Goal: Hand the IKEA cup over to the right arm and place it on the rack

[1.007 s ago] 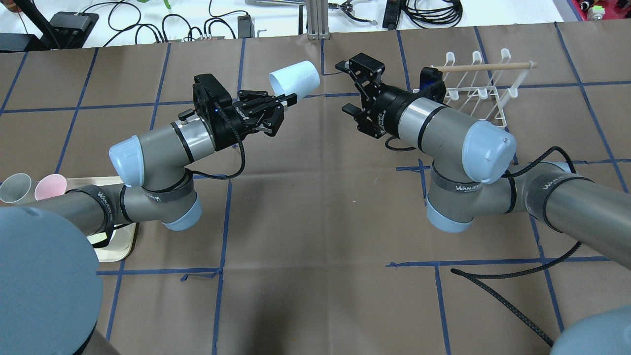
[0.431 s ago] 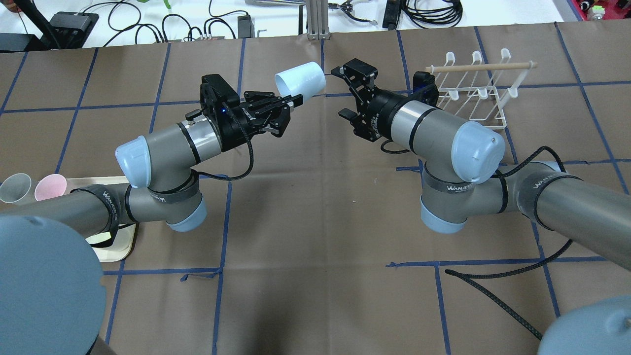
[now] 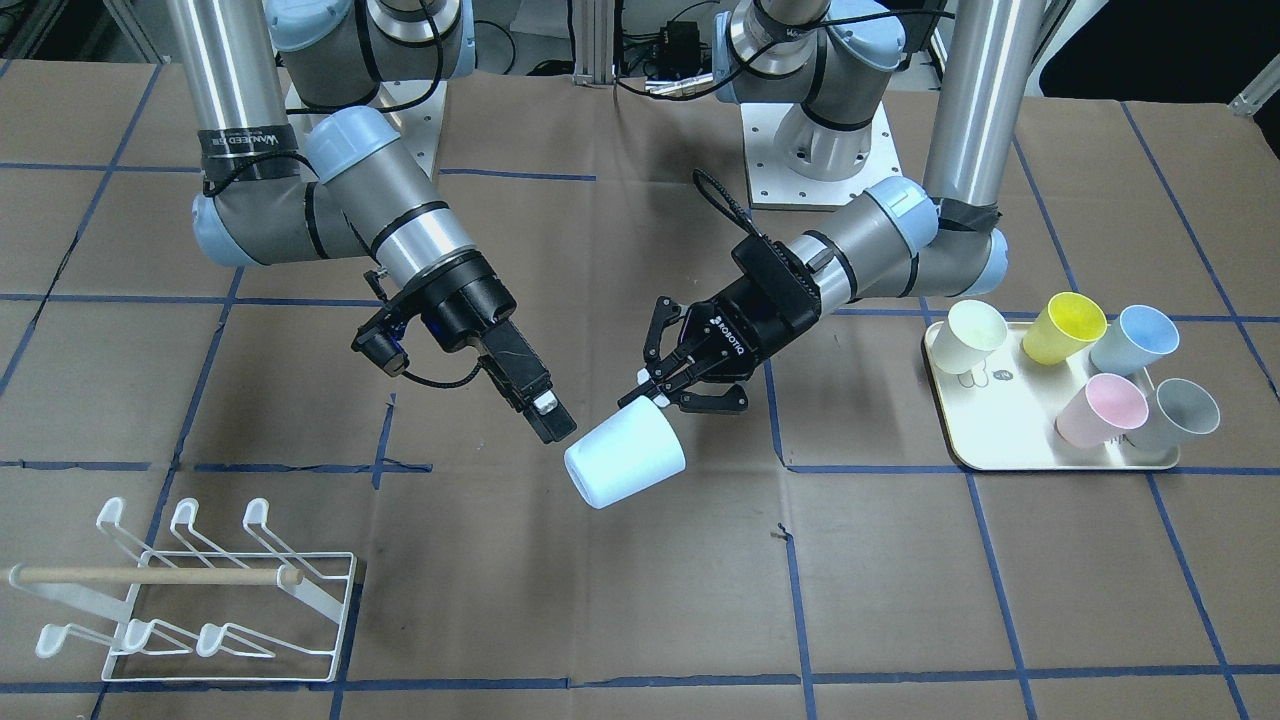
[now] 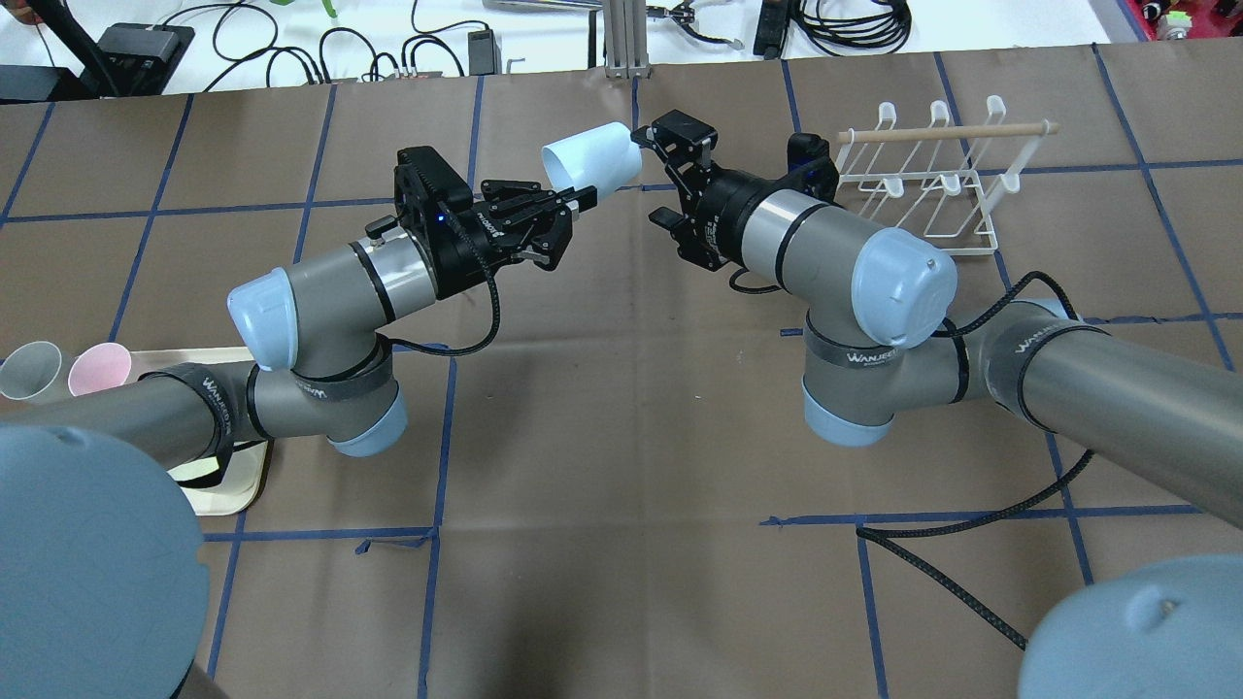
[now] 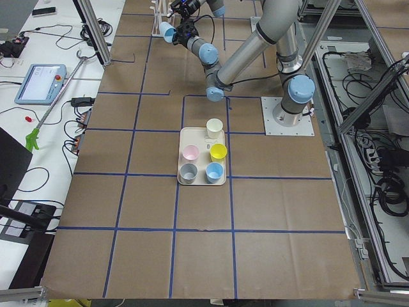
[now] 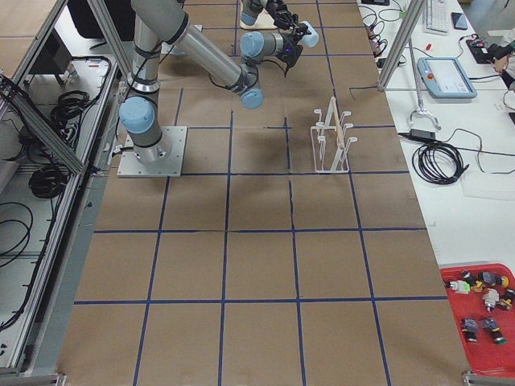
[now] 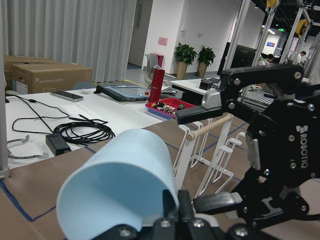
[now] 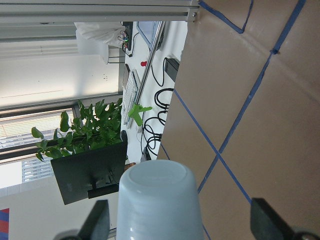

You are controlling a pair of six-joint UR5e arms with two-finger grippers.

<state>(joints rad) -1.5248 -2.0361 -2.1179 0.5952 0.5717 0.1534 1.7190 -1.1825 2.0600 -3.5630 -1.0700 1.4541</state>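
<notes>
The pale blue IKEA cup [image 4: 592, 155] is held tilted in the air over mid-table, its base toward the right arm. My left gripper [image 4: 581, 198] is shut on the cup's rim, as the front view [image 3: 652, 396] also shows. My right gripper [image 4: 653, 177] is open, its fingers reaching either side of the cup's base. In the right wrist view the cup's base [image 8: 157, 200] sits between the fingers [image 8: 272, 222] with gaps on both sides. The white wire rack [image 4: 932, 175] with its wooden dowel stands in front of the right arm.
A cream tray [image 3: 1000, 430] on the left arm's side holds several cups: cream, yellow, blue, pink, grey. A black cable [image 4: 952, 573] hangs from the right arm. Cables and power bricks lie beyond the far edge.
My right gripper has moved left toward the cup, and its open fingers now flank the cup's base. My left gripper moved slightly right with the cup, then held still.
</notes>
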